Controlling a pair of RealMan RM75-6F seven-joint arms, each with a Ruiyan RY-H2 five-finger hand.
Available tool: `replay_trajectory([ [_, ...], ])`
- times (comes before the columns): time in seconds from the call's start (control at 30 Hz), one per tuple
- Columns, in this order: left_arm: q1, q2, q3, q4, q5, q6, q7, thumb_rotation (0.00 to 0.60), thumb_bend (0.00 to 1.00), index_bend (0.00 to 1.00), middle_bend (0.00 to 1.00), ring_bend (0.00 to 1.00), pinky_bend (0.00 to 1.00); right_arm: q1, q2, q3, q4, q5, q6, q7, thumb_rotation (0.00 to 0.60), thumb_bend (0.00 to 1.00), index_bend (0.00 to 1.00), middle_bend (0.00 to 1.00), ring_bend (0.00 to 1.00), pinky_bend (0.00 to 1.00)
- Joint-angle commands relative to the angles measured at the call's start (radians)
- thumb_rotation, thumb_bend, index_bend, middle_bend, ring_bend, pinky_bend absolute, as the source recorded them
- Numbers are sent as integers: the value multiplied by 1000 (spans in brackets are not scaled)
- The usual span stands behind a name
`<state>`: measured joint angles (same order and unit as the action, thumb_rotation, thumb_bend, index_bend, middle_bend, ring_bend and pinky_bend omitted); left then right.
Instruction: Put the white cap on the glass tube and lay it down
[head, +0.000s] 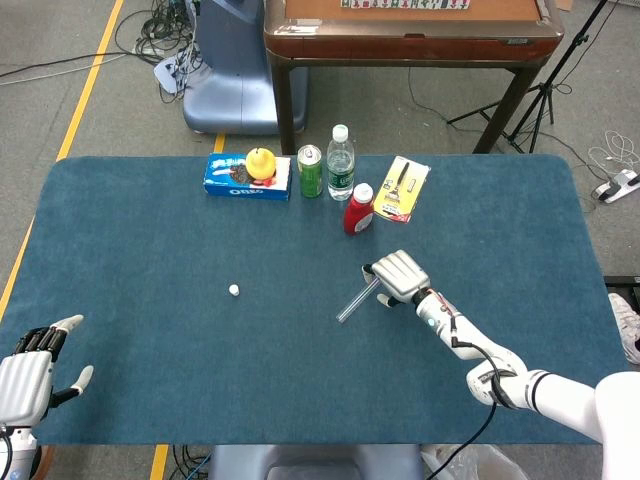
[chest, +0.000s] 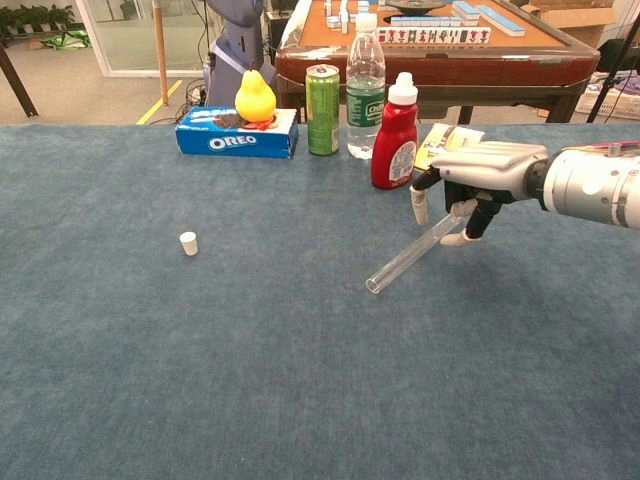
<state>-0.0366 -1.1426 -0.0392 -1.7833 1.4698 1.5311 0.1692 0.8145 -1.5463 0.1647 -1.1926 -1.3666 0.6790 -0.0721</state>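
The glass tube (head: 351, 304) (chest: 400, 262) lies flat on the blue table, slanting from near left to far right. My right hand (head: 398, 275) (chest: 478, 172) hovers over the tube's far end, palm down. Its fingers (chest: 418, 206) hang on either side of that end, spread apart, and the tube still rests on the cloth. The small white cap (head: 233, 290) (chest: 188, 243) stands alone well to the left of the tube. My left hand (head: 28, 382) is at the near left corner, fingers apart and holding nothing, seen only in the head view.
Along the far edge stand an Oreo box (chest: 237, 132) with a yellow pear (chest: 255, 97), a green can (chest: 322, 96), a water bottle (chest: 365, 85), a red sauce bottle (chest: 395, 132) and a yellow card (chest: 447, 148). A wooden table (head: 410, 30) stands beyond.
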Motion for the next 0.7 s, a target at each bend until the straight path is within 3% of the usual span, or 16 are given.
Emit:
replay_trajectory([
  [0.03, -1, 1, -1, -1, -2, -2, 1, 600, 246, 192, 218, 225, 155, 22, -29, -9, 38, -1, -16, 13, 600, 286, 460, 1000, 1000, 1000],
  [0.7, 3, -5, -1, 6, -12, -4, -19, 600, 246, 192, 218, 225, 155, 77, -98, -49, 130, -13, -46, 28, 600, 288, 467, 1000, 1000, 1000],
])
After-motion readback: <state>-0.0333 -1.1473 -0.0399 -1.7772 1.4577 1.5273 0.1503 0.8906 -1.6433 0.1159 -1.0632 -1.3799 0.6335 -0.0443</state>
